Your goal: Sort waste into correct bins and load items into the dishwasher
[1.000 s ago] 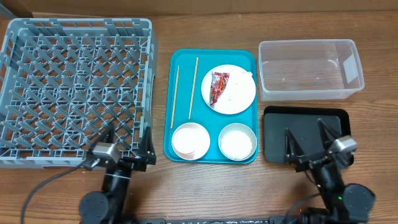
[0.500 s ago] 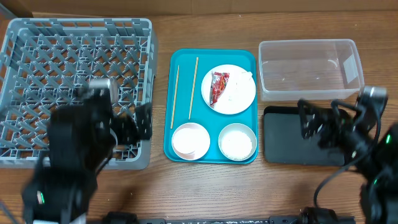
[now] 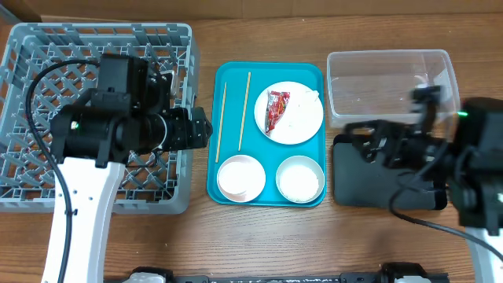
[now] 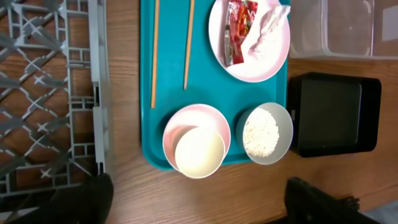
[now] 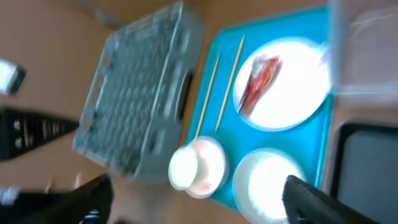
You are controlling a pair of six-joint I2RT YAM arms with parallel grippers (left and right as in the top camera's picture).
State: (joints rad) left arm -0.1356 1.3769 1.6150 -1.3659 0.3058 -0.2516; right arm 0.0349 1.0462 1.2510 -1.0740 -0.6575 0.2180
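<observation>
On the teal tray (image 3: 271,69), waste and dishes lie between two spread, empty claws.
The left claw (image 4: 198,183), fingers apart, hangs at the grey dish rack's (image 3: 23,196) right edge, just beside the tray. The two chopsticks (image 3: 222,122) lie nearest it, their long axis pointing away from the robot, parallel to that edge. The red wrapper (image 3: 277,110) rests on the white plate (image 3: 302,126), further right. The right claw (image 5: 198,180), likewise apart, hovers over the black tray (image 3: 369,189) beside the clear tub (image 3: 389,86).

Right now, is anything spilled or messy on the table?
Nothing is spilled. The rice is in its bowl, the red wrapper and tissue lie on the plate, and the chopsticks rest on the teal tray. Only the little cup sits off-centre in the other bowl.
</observation>
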